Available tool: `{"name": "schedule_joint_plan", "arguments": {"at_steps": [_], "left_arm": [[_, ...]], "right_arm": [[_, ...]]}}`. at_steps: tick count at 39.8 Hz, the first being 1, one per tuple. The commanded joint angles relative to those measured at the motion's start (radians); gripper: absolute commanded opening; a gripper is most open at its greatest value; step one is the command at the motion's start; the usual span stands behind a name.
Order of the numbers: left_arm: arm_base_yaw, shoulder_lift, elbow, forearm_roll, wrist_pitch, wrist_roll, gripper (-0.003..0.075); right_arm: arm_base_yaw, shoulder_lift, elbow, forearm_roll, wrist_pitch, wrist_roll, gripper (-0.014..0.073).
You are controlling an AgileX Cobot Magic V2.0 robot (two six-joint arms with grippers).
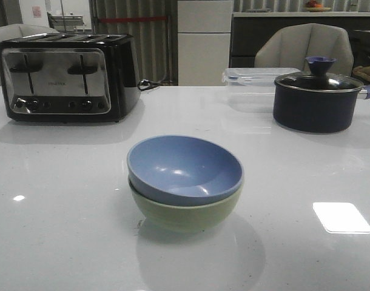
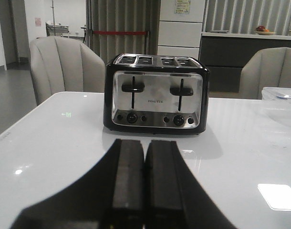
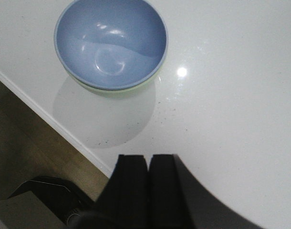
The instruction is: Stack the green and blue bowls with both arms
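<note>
Front view dim, greyish, slightly soft. Overhead light glares off my table (image 1: pixel 63 242): bright patch (image 1: pixel 341 217) at right, small spot at left. Soft shadow under bowls (image 1: pixel 185 182). Toaster (image 2: pixel 156 94) sharp in left wrist view; my fingers (image 2: pixel 129 191) near-black, unfocused. Right wrist view evenly lit.

Both the left gripper (image 2: pixel 144 183) and right gripper (image 3: pixel 148 183) have fingers pressed together, holding nothing.

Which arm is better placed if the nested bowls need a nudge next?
Probably the right: the right gripper, shut and empty, looks down on the dusty blue bowl inside the pale green bowl. The left gripper faces the toaster.
</note>
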Motion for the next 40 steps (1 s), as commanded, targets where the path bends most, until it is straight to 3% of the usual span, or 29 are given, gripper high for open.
{"name": "schedule_joint_plan", "arguments": {"at_steps": [1, 7, 23, 32, 40], "left_arm": [[0.001, -0.020, 0.005, 0.000, -0.096, -0.009, 0.0093], [0.001, -0.020, 0.005, 0.000, -0.096, -0.009, 0.0093], [0.002, -0.020, 0.005, 0.000, -0.096, -0.009, 0.0093], [0.002, -0.020, 0.005, 0.000, -0.096, -0.009, 0.0093], [0.002, -0.020, 0.005, 0.000, -0.096, -0.009, 0.0093]], "right_arm": [[0.001, -0.008, -0.025, 0.004, -0.062, -0.010, 0.0053], [-0.055, -0.075, 0.006, 0.008, -0.075, -0.010, 0.0053], [-0.444, -0.556, 0.361, 0.008, -0.359, -0.010, 0.0053], [-0.492, -0.730, 0.528, 0.008, -0.550, -0.010, 0.0053], [-0.492, -0.821, 0.605, 0.008, -0.620, -0.010, 0.0053]]}}
